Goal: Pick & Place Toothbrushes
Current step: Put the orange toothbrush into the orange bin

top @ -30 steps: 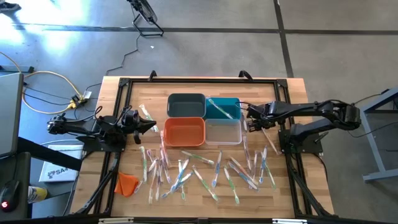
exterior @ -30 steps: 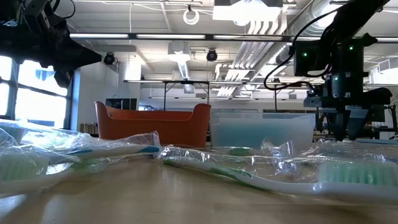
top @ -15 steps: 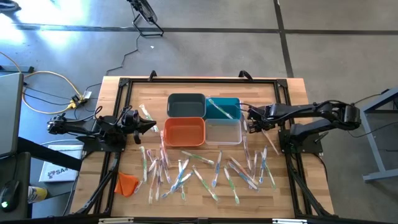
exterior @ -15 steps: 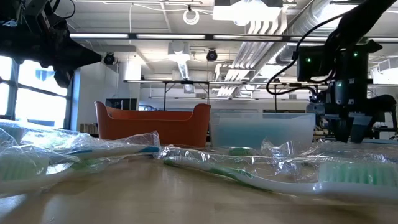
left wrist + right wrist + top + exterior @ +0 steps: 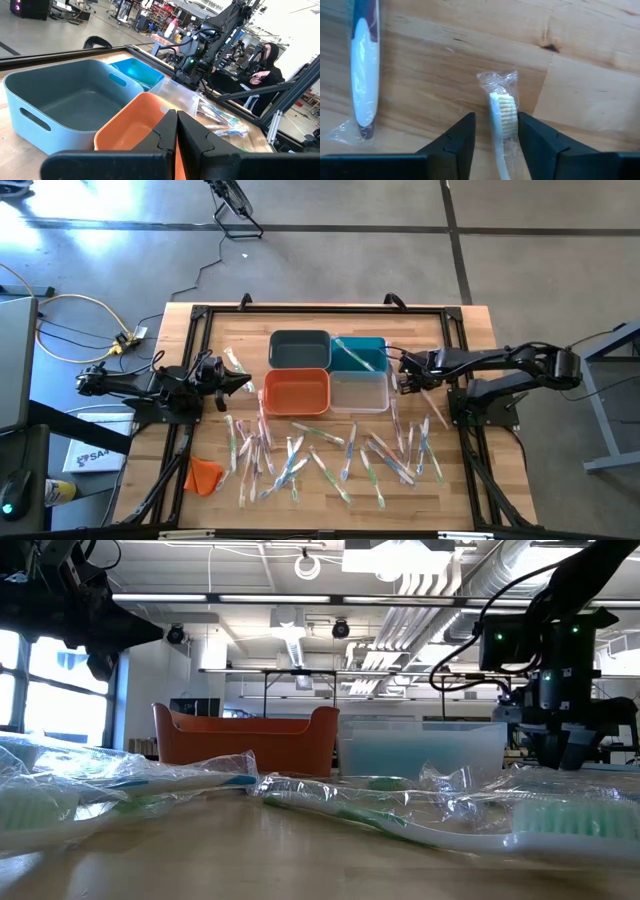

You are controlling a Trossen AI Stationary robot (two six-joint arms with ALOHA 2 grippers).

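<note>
Several wrapped toothbrushes (image 5: 330, 452) lie scattered on the table's near half, and one lies in the teal bin (image 5: 360, 353). My right gripper (image 5: 403, 380) is low over the table just right of the clear bin (image 5: 360, 391). It is open and points down, its fingers on either side of the bristle end of a white toothbrush (image 5: 502, 117) that lies flat on the wood. A blue-and-white toothbrush (image 5: 364, 75) lies beside it. My left gripper (image 5: 245, 384) is shut and empty, left of the orange bin (image 5: 296, 391). My right gripper comes from above with one finger on each side of the wrapped toothbrush's bristle end (image 5: 506, 107), across the brush. The brush lies flat on the table. Whether the fingers touch the wrapper I cannot tell.
The dark grey bin (image 5: 299, 348) stands behind the orange one, the four bins forming a block at the table's middle. An orange cloth lump (image 5: 204, 475) lies near the near-left corner. A black frame rims the table. A seated person (image 5: 265, 60) is beyond the table.
My right gripper has come down toward the table beside the clear bin, still open. My left arm has kept still.
</note>
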